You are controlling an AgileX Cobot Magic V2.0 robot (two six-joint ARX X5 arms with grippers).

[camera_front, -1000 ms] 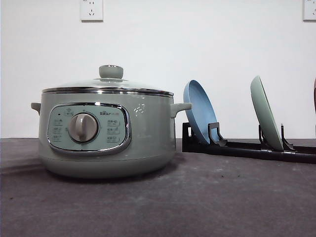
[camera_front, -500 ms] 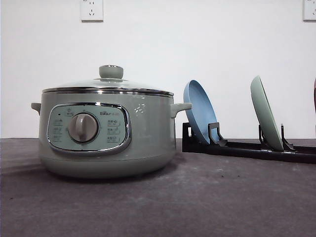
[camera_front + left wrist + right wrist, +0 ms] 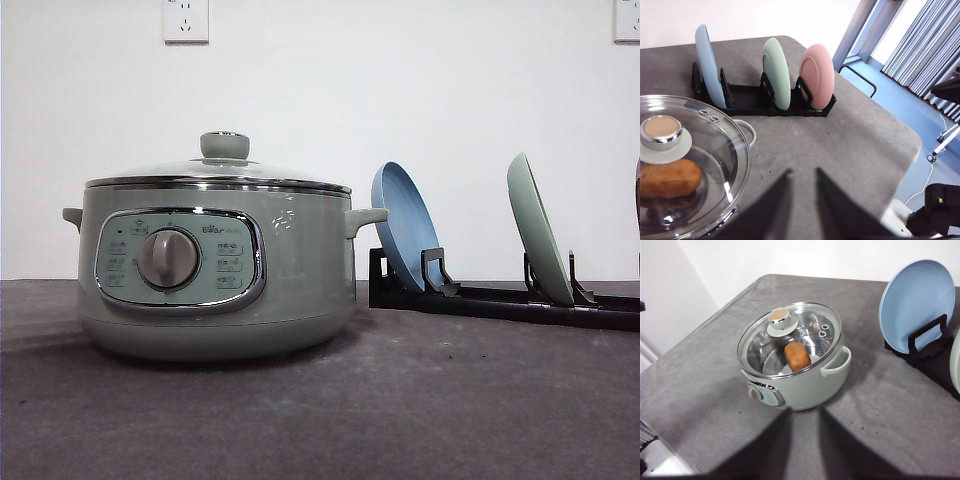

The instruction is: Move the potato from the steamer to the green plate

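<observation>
1. the left gripper (image 3: 802, 200) is open, its two dark fingers spread with bare table between them; it holds nothing and hangs above the grey table (image 3: 850, 145), just beside the steamer (image 3: 690, 165).
2. the right gripper (image 3: 802, 440) is likewise parted and empty, poised over the table in front of the steamer (image 3: 795, 360), well apart from it.
3. the potato (image 3: 797, 356) lies inside the steamer, seen through the glass lid (image 3: 790, 337); in the left wrist view the potato (image 3: 667, 177) sits under the lid (image 3: 695, 170), below the lid's knob (image 3: 662, 131).
4. the lid is on the pot, its knob (image 3: 225, 145) upright at the centre.
5. in the front view the steamer (image 3: 215, 265) stands on the table's left part, its dial (image 3: 168, 258) and control panel facing the camera.
6. the green plate (image 3: 540, 228) stands on edge in a black rack (image 3: 500, 298) to the right of the steamer, apart from it.
7. a light blue plate (image 3: 405, 225) stands on edge in the same rack, in the slot nearest the steamer.
8. in the left wrist view a pink plate (image 3: 817, 75) stands in the rack beyond the green plate (image 3: 777, 72), which is between it and the blue one (image 3: 707, 65).
</observation>
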